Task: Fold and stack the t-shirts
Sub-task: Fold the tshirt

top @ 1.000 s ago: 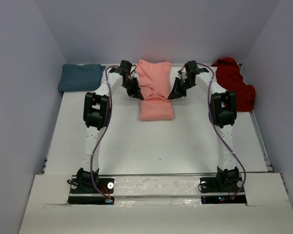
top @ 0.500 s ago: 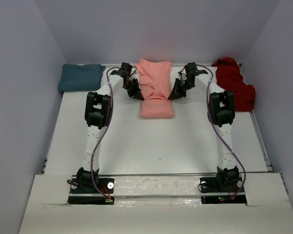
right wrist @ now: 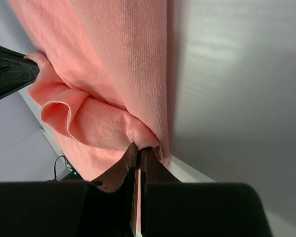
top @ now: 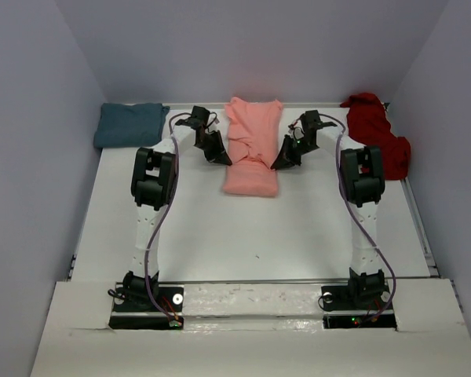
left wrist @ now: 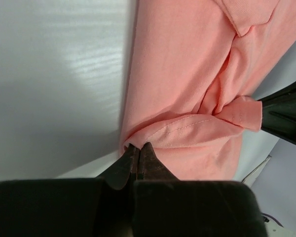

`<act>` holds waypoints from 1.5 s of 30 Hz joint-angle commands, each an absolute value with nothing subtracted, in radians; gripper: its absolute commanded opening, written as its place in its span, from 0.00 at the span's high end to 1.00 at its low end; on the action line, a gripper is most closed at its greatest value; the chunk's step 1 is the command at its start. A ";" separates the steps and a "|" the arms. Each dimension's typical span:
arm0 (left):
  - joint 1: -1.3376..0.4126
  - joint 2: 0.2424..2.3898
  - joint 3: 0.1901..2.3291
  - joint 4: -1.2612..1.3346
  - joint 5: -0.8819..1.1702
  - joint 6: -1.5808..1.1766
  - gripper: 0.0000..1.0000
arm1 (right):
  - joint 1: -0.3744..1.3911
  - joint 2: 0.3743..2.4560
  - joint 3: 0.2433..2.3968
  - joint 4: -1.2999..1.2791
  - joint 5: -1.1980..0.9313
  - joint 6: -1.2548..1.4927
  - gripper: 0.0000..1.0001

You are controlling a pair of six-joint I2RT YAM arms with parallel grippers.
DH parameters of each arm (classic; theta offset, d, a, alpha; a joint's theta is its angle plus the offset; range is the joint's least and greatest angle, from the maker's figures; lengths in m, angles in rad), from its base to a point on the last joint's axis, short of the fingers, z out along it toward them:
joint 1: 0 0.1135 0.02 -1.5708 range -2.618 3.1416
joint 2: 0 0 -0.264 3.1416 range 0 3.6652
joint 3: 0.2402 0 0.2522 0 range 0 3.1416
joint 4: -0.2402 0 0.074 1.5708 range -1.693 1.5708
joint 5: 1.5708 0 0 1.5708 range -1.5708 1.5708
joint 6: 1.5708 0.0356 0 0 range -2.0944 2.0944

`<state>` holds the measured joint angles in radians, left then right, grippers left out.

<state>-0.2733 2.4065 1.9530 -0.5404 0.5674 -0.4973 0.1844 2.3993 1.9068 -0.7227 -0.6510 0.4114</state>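
Salmon-pink t-shirt (top: 252,149), left pincer (top: 222,159) and right pincer (top: 276,165) clamped on opposite edges (folded hem)

The left arm (top: 153,182) and the right arm (top: 361,179) extended from the near edge of the worktop toward its far edge, elbows raised and forearms angled inward. The left end effector (top: 220,157) and the right end effector (top: 279,162) pointed down and toward each other, well apart. Each had its fingers pressed together, pinching a side fold of the salmon-pink t-shirt (top: 251,149).
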 commanded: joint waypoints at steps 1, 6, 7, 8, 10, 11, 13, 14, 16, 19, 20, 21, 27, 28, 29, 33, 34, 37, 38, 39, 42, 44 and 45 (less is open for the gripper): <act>-0.278 2.370 1.824 -0.632 0.472 -0.434 1.00 | 0.183 2.330 1.763 -0.765 -0.542 0.364 1.00; -0.293 2.289 1.668 -0.640 0.459 -0.426 1.00 | 0.183 2.264 1.640 -0.755 -0.526 0.360 1.00; -0.298 2.278 1.648 -0.641 0.459 -0.423 1.00 | 0.183 2.243 1.606 -0.755 -0.523 0.362 1.00; -0.308 2.252 1.613 -0.652 0.450 -0.417 1.00 | 0.183 2.223 1.576 -0.753 -0.523 0.365 1.00; -0.324 2.214 1.580 -0.664 0.436 -0.411 1.00 | 0.183 2.205 1.548 -0.755 -0.528 0.367 1.00; -0.331 2.200 1.547 -0.675 0.428 -0.405 1.00 | 0.183 2.195 1.534 -0.762 -0.531 0.367 1.00; -0.356 2.171 1.511 -0.686 0.414 -0.403 1.00 | 0.192 2.178 1.511 -0.778 -0.532 0.361 1.00; -0.363 2.142 1.493 -0.692 0.410 -0.402 1.00 | 0.201 2.159 1.499 -0.794 -0.534 0.351 1.00; -0.383 2.114 1.439 -0.704 0.403 -0.402 1.00 | 0.212 2.137 1.456 -0.807 -0.531 0.345 1.00; -0.403 2.062 1.376 -0.719 0.391 -0.400 1.00 | 0.232 2.088 1.385 -0.821 -0.526 0.337 1.00; -0.414 2.039 1.362 -0.724 0.387 -0.399 1.00 | 0.241 2.076 1.367 -0.828 -0.528 0.334 1.00; -0.419 2.027 1.333 -0.729 0.385 -0.399 1.00 | 0.241 2.051 1.332 -0.831 -0.528 0.333 1.00; -0.437 1.934 1.224 -0.739 0.382 -0.397 1.00 | 0.288 1.967 1.224 -0.870 -0.525 0.324 1.00; -0.437 1.925 1.215 -0.738 0.385 -0.396 1.00 | 0.288 1.942 1.194 -0.873 -0.523 0.325 1.00; -0.439 1.908 1.207 -0.741 0.382 -0.397 1.00 | 0.298 1.930 1.181 -0.873 -0.525 0.325 1.00; -0.439 1.893 1.212 -0.749 0.370 -0.396 1.00 | 0.298 1.898 1.146 -0.871 -0.522 0.331 1.00; -0.437 1.894 1.215 -0.747 0.370 -0.396 1.00 | 0.298 1.894 1.144 -0.871 -0.522 0.333 1.00; -0.439 1.904 1.226 -0.747 0.374 -0.394 1.00 | 0.298 1.893 1.144 -0.865 -0.525 0.336 1.00; -0.437 1.905 1.229 -0.747 0.377 -0.394 1.00 | 0.298 1.896 1.147 -0.867 -0.529 0.336 1.00; -0.439 1.907 1.230 -0.741 0.380 -0.393 1.00 | 0.298 1.896 1.150 -0.865 -0.531 0.336 1.00; -0.439 1.908 1.239 -0.726 0.403 -0.393 0.98 | 0.298 1.901 1.158 -0.856 -0.549 0.337 1.00; -0.437 1.902 1.253 -0.723 0.410 -0.394 0.80 | 0.298 1.902 1.166 -0.847 -0.557 0.339 1.00; -0.437 1.898 1.265 -0.713 0.410 -0.396 0.70 | 0.298 1.901 1.169 -0.842 -0.561 0.339 0.93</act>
